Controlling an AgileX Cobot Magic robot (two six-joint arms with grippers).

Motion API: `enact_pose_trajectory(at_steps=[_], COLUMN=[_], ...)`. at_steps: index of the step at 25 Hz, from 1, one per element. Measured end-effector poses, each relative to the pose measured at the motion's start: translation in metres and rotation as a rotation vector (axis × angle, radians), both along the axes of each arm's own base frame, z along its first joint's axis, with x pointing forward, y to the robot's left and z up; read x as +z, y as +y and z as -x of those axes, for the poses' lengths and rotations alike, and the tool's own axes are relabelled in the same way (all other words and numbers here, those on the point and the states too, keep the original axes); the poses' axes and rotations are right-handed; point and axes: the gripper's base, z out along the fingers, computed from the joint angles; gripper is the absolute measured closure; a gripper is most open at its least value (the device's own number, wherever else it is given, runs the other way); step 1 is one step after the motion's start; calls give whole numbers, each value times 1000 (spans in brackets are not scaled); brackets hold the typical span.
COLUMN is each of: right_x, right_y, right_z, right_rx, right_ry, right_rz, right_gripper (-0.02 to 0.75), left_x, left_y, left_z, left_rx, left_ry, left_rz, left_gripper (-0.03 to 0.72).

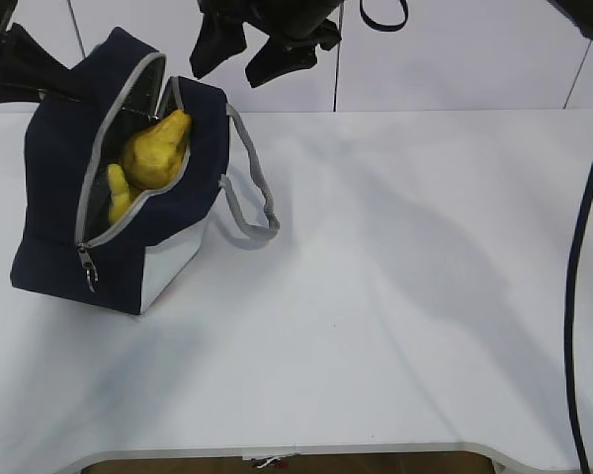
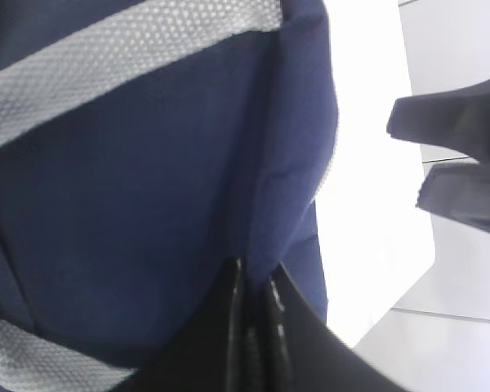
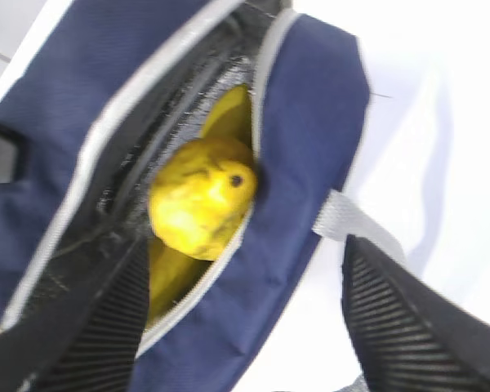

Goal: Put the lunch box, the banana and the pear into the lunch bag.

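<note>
The navy lunch bag [image 1: 49, 212] stands at the table's left with its zipper open. Inside it the bumpy yellow pear [image 1: 160, 148] lies on top, and the banana [image 1: 120, 194] shows beside and under it. The right wrist view looks down on the pear [image 3: 200, 204] and the banana [image 3: 229, 110] through the mouth of the bag [image 3: 310, 122]. My right gripper [image 1: 252, 61] hangs open just above the bag, holding nothing. My left gripper [image 2: 257, 282] is shut on a fold of the bag's navy fabric [image 2: 147, 180] at its far left side. The lunch box is out of view.
A grey webbing handle [image 1: 249, 202] droops from the bag's right side onto the white table [image 1: 395, 296]. The zipper's ring pull [image 1: 88, 270] hangs at the bag's front corner. A black cable [image 1: 576, 276] runs down the right edge. The table's front edge is near.
</note>
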Motion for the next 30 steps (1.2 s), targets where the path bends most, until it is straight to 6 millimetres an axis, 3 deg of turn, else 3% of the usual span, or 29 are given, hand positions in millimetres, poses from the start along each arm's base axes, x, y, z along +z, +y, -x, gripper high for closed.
enact_pose_trajectory(at_steps=[4, 10, 19, 22, 26, 27, 30], right_x=[-10, -41, -73, -76, -76, -76, -75], right_y=[-1, -1, 9, 10, 10, 10, 12], right_z=[-1, -1, -6, -7, -7, -7, -6], right_rx=[-9, -9, 6, 6, 21, 27, 61], right_ry=[29, 130, 238, 247, 236, 232, 216], right_rz=[24, 68, 15, 15, 14, 15, -6], right_gripper=[179, 211, 246, 363, 665, 705, 724], left_x=[0, 0, 0, 0, 0, 0, -1], left_y=[0, 0, 0, 0, 0, 0, 1], left_z=[0, 0, 0, 0, 0, 0, 0], left_rx=[0, 0, 0, 0, 0, -1, 4], left_ry=[0, 0, 0, 0, 0, 0, 13], left_rz=[0, 2, 2, 2, 2, -3, -14], left_gripper=[685, 685, 685, 685, 685, 685, 685])
